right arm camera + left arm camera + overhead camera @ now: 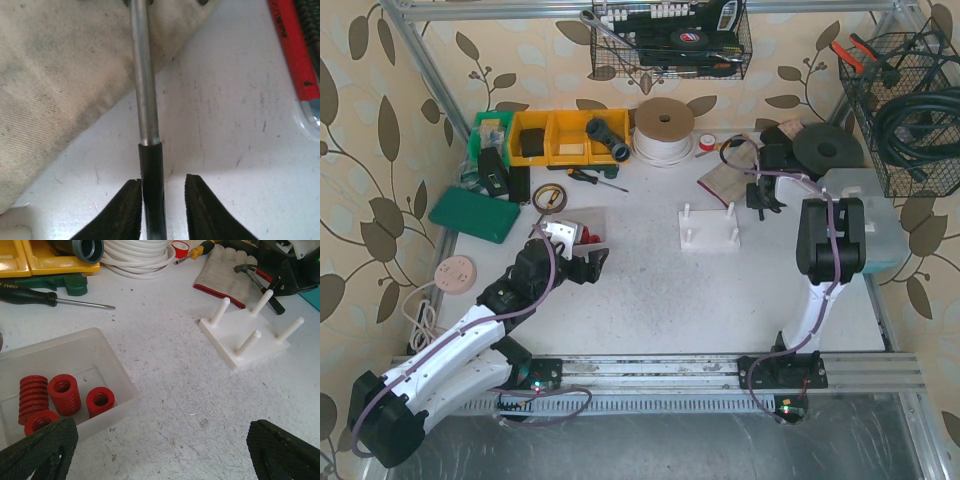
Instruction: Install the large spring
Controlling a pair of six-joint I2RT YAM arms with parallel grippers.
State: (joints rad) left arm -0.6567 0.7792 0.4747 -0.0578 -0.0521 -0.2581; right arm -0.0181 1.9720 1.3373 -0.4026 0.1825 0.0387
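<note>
On the counter (pixel 650 300), left of the peg board (pixel 245 335): three red springs (pixel 62 392) stand and one lies in a clear tub (pixel 112 370).
Longest spring (pixel 32 397) is at the tub's left side. Left hand (pixel 160 450) hangs just beside the tub, fingers spread wide and holding nothing. Right hand (pixel 162 187), beyond the board by a glove (pixel 50 75), has parted fingers astride a hammer (pixel 145 75) handle, which touches one finger only.

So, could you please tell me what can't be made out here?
Left wrist view: the left black finger pad hides part of the nearest red coil spring in the clear plastic bin.
Right wrist view: the top edge cuts off the head of the steel-shafted hammer.
</note>
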